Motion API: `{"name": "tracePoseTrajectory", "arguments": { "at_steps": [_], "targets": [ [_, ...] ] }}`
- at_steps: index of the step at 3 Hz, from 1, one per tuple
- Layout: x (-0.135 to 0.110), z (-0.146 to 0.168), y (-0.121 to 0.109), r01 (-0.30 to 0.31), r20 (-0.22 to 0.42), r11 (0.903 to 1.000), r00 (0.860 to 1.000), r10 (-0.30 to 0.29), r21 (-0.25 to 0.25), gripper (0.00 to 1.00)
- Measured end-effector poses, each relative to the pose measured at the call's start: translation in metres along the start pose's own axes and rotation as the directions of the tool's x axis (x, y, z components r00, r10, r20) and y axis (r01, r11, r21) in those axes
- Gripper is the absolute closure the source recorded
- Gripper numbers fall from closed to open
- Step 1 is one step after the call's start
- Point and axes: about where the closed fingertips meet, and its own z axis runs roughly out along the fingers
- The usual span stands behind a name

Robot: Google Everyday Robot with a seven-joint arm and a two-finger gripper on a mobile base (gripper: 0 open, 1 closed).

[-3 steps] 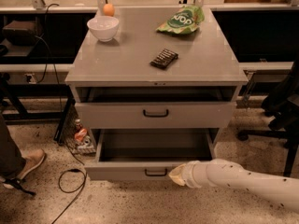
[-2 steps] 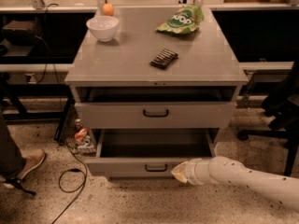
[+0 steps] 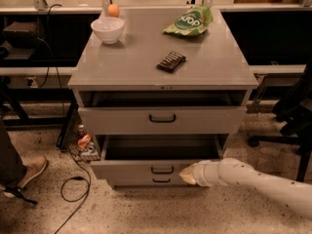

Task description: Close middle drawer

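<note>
The middle drawer [image 3: 131, 169] is the second of three grey drawers in the cabinet [image 3: 161, 74]. It stands partly pulled out, its dark inside showing above the front and its small loop handle [image 3: 162, 169] at the centre. My gripper [image 3: 188, 174] is at the end of the white arm [image 3: 253, 179] that comes in from the lower right. It rests against the drawer front just right of the handle. The top drawer [image 3: 161, 119] is also slightly out. Only a strip of the bottom drawer [image 3: 161, 181] shows below.
On the cabinet top are a white bowl [image 3: 107, 29], an orange [image 3: 113, 10], a green chip bag [image 3: 189, 21] and a dark bar [image 3: 171, 61]. A person's foot [image 3: 27, 172] and a cable [image 3: 73, 184] are on the left floor. A chair base [image 3: 287, 126] stands at the right.
The middle drawer has slid inward toward the cabinet, and my gripper and arm have moved forward with its front.
</note>
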Motion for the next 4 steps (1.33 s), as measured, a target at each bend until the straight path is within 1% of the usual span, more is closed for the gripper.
{"name": "tracePoseTrajectory", "arguments": {
  "at_steps": [1,3,4],
  "targets": [
    [0.000,0.000,0.002,0.000,0.000,1.0000,1.000,0.000,0.000,1.00],
    [-0.019,0.020,-0.039,0.040,0.084,0.9991,0.996,-0.041,0.014,1.00],
    [-0.019,0.020,-0.039,0.040,0.084,0.9991,0.996,-0.041,0.014,1.00]
  ]
}}
